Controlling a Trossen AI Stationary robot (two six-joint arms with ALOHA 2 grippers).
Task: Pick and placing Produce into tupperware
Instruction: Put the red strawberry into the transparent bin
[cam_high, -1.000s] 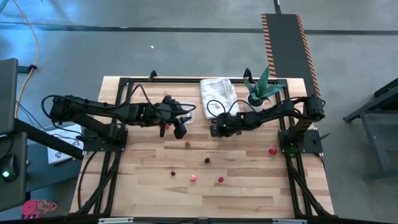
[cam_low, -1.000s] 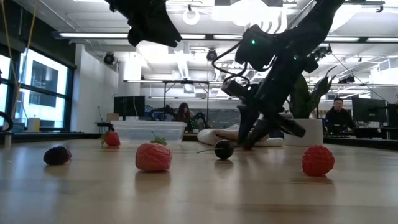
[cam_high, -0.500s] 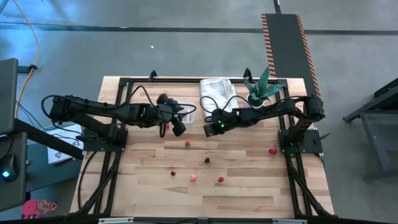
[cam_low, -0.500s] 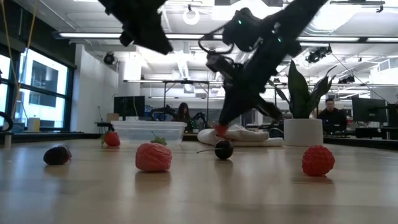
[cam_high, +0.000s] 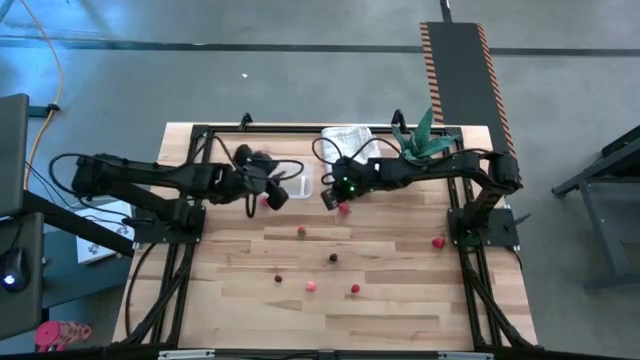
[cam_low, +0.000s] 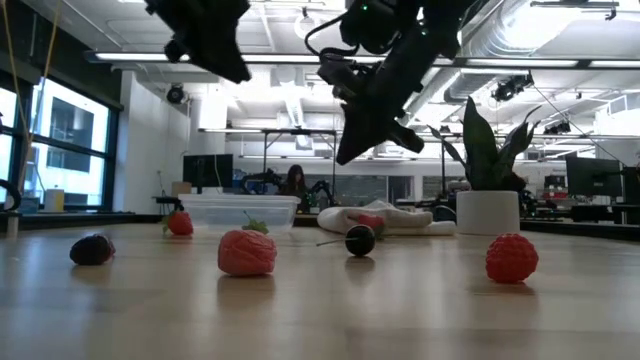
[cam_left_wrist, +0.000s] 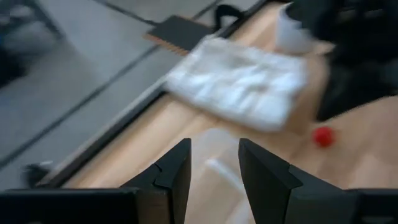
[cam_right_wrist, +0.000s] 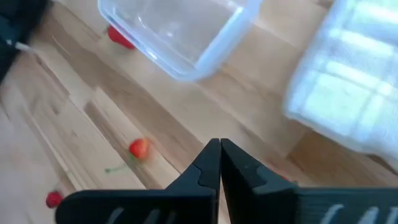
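Observation:
The clear tub (cam_high: 298, 184) stands near the table's far edge, also in the low view (cam_low: 240, 212) and the right wrist view (cam_right_wrist: 180, 31). My right gripper (cam_high: 328, 197) hovers shut just right of it, raised above the table (cam_low: 345, 155). A red piece (cam_high: 344, 208) lies on the wood under it. My left gripper (cam_high: 268, 196) is open and empty, raised left of the tub (cam_left_wrist: 214, 165), with another red piece (cam_high: 263, 201) beside the tub. Several more pieces lie scattered toward the near edge, among them a strawberry (cam_low: 247, 252) and a raspberry (cam_low: 511, 257).
A folded white towel (cam_high: 350, 145) lies right of the tub at the far edge, next to a green plant in a white pot (cam_high: 420, 150). A black frame borders the table. People sit in the room behind the table.
My right gripper has risen and moved toward the table's left and far edge, toward the tub. The red piece that was at its fingertips half a second ago now lies on the table below it. My left gripper has drawn back toward the table's left.

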